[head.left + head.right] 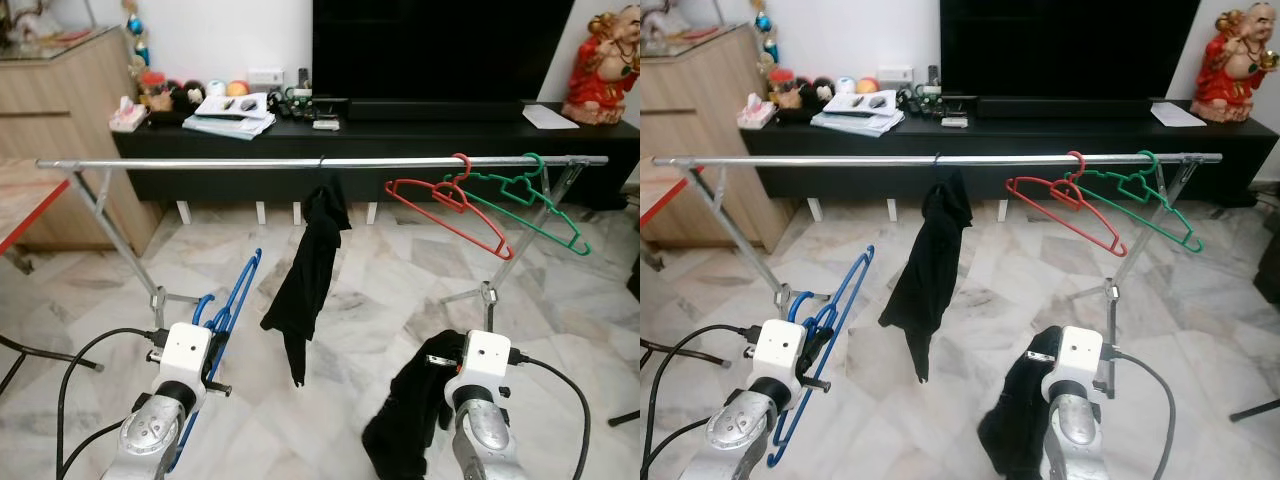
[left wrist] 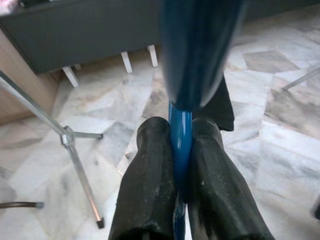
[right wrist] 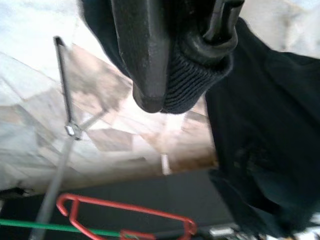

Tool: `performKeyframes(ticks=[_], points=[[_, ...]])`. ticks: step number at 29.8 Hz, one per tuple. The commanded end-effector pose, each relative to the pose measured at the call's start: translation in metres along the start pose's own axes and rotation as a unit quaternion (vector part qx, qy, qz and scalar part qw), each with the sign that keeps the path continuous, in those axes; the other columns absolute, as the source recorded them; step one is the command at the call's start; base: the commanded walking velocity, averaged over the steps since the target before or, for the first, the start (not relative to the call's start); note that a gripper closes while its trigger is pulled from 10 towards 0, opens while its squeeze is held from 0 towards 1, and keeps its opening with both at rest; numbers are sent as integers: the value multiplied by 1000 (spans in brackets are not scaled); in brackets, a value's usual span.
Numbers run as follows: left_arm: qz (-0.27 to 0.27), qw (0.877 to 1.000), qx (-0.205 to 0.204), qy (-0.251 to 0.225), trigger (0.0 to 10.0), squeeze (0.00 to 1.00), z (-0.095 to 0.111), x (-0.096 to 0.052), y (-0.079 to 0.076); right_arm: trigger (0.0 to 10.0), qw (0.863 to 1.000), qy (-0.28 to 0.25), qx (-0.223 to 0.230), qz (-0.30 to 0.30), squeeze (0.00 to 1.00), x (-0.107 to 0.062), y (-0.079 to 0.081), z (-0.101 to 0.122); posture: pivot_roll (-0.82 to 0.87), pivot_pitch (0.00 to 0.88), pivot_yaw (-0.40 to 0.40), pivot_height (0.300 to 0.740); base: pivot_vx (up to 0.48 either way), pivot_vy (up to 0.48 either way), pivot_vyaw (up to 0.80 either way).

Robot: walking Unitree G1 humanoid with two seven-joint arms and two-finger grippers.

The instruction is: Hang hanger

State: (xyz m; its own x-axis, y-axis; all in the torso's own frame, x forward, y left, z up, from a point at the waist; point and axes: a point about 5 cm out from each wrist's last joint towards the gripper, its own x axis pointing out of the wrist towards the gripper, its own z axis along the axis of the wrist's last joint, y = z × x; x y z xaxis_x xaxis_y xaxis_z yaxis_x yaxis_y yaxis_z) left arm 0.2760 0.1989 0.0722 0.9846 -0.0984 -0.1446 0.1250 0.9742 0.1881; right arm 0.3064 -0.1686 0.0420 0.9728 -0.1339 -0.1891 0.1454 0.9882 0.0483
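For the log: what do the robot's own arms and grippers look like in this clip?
Both arms are silver metal with a white boxy wrist housing. A black cable loops from the left arm and another from the right arm. The left gripper and right gripper have thick, rounded matte-black fingers.

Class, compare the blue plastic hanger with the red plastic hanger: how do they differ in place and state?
The blue plastic hanger is gripped by the left gripper, below the silver metal rail; the red plastic hanger hangs hooked on that rail, untouched. Both are bare plastic hangers, carrying no garment.
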Motion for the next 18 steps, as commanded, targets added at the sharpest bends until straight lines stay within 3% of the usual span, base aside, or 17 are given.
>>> performKeyframes(ticks=[1, 10, 18], points=[[-16, 1000, -7, -7, 10000, 0, 4, 1, -4, 10000, 1000, -8, -5, 0, 0, 5, -1, 8, 43, 14, 1, 740, 0, 0, 0], [-54, 999, -5, 0, 10000, 0, 5, 0, -9, 10000, 1000, -5, -10, 3, 0, 10, 1, 12, 50, 17, 2, 740, 0, 0, 0], [-156, 987, 30, 31, 10000, 0, 7, 0, -13, 10000, 1000, 5, -23, 2, 0, 23, -1, 24, 56, 19, 1, 740, 0, 0, 0]])
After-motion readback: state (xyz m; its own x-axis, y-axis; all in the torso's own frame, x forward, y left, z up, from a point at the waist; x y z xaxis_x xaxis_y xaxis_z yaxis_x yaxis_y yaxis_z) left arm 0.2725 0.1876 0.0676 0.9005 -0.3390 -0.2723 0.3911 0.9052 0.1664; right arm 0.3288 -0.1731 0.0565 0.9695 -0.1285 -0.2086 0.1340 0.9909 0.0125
